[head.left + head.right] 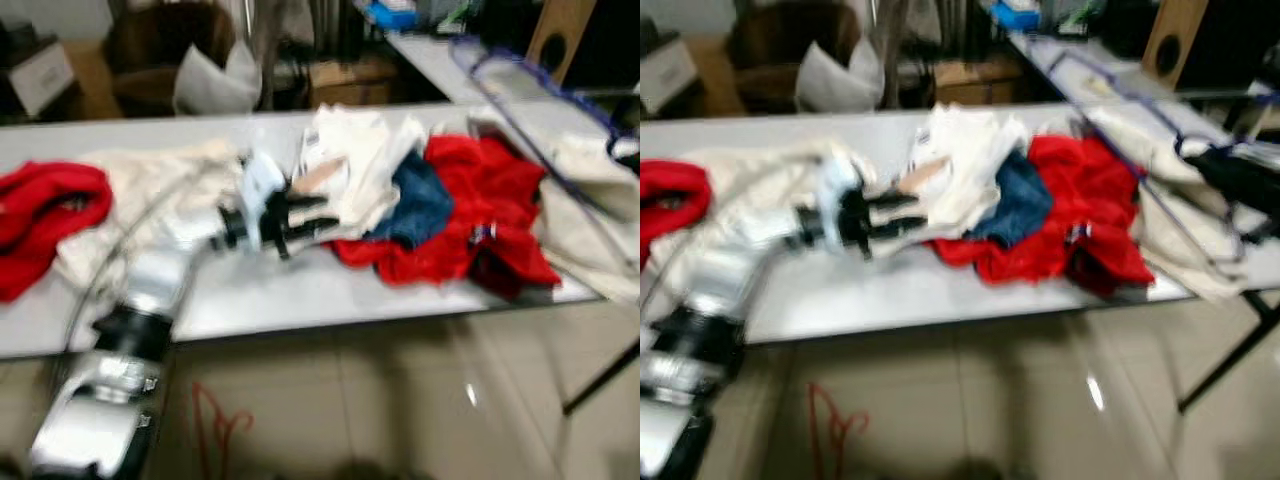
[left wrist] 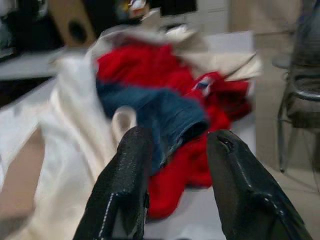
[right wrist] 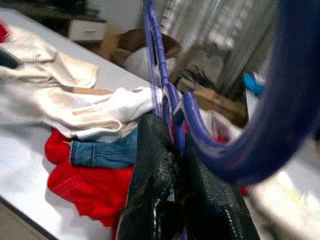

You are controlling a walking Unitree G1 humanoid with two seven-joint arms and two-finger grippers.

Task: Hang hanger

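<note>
A blue wire hanger (image 3: 167,95) is held up over the right end of the grey table (image 1: 300,290), and my right gripper (image 3: 175,145) is shut on it. The same hanger (image 1: 545,85) runs as a long blue outline above a cream cloth. My left gripper (image 1: 325,215) reaches over the table's middle, its fingers (image 2: 125,185) open with nothing between them. It points at a pile of clothes: a white garment (image 1: 350,150), blue jeans (image 2: 165,115) and a red garment (image 1: 480,200). The views are blurred.
A cream garment (image 1: 150,180) and another red one (image 1: 50,210) lie at the table's left end. Behind stand a brown armchair (image 1: 160,50), boxes and a second table (image 1: 430,55). A red hanger (image 1: 215,430) lies on the tiled floor. A table leg (image 1: 1230,350) slants at right.
</note>
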